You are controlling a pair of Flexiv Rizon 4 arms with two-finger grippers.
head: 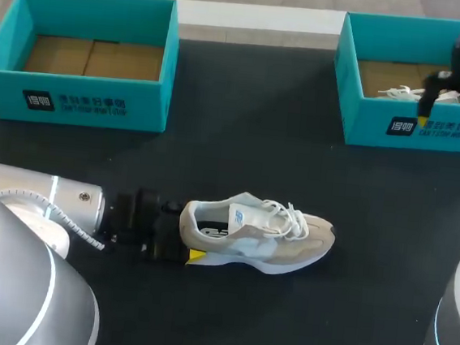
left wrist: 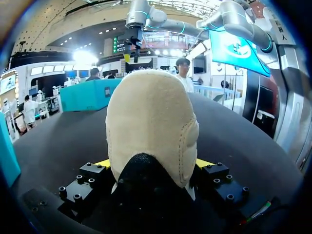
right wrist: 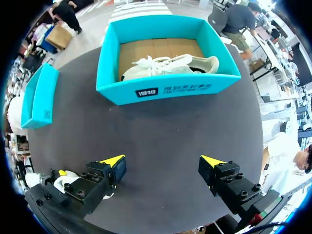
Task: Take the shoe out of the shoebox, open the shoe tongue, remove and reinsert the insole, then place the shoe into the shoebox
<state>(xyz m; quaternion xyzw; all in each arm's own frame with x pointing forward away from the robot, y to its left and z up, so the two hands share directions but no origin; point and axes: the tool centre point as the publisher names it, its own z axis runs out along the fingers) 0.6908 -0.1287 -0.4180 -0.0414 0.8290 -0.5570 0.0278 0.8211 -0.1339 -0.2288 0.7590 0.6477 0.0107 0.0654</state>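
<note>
Lying upright on its sole at the front middle of the table (head: 248, 158), the beige shoe (head: 257, 232) points its toe toward my right and its heel toward my left arm. The left gripper (head: 185, 235) sits right at that heel. In the left wrist view the padded heel fills the space between the fingers, and the yellow tips press against it from both sides, so the left gripper (left wrist: 153, 165) is pinching the shoe (left wrist: 151, 131) by the heel (only one yellow tip shows from above, under the heel's near side).

The right gripper (head: 456, 113) hangs over the table in front of the right shoebox (head: 381, 126), its fingers spread wide with nothing between them. Seen from its own wrist, the right gripper (right wrist: 163, 165) has bare black tabletop under it and the right shoebox (right wrist: 165, 87) ahead. A second shoe (right wrist: 165, 66) with white laces lies in that box.

The left shoebox (head: 82, 97), also teal, stands at the far left of the table, well apart from both grippers, showing its brown cardboard floor.
</note>
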